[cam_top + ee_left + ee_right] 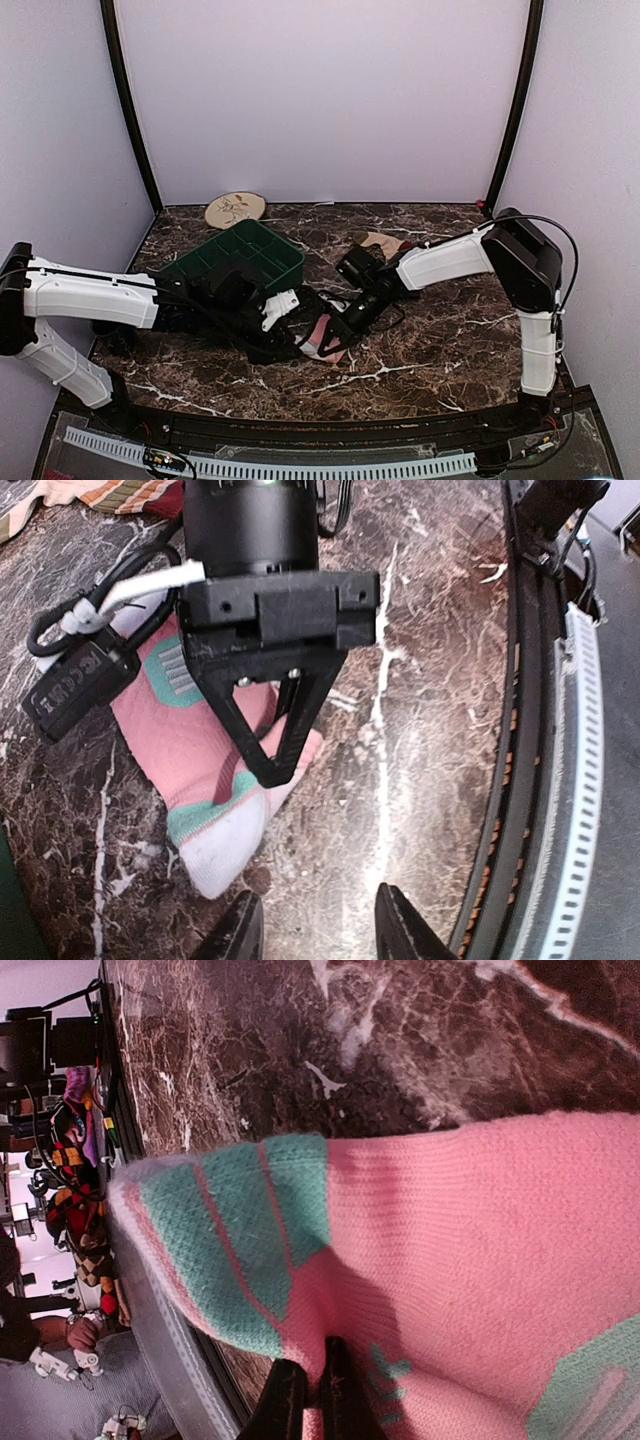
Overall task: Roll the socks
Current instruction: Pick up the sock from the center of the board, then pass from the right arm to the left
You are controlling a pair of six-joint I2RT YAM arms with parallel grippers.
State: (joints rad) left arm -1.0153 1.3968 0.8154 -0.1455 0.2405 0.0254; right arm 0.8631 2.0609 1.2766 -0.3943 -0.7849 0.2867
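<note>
The pink sock (325, 340) with mint-green bands and a white toe lies flat on the marble table (420, 350) near the middle front. My right gripper (308, 1400) is shut, pinching a fold of the pink sock (450, 1240). In the left wrist view its black fingers (275, 765) meet in a point on the pink sock (190, 740). My left gripper (315, 930) hovers open over bare marble just beside the white toe, with nothing between its fingers. The tan striped sock (380, 240) lies further back, behind the right arm; a corner of this striped sock (110, 492) shows in the left wrist view.
A dark green compartment tray (240, 255) stands at the back left, partly behind the left arm. A round cream disc (235, 208) leans at the back wall. The table's dark front rim (510, 780) and a white slotted rail (585, 780) run close to the left gripper.
</note>
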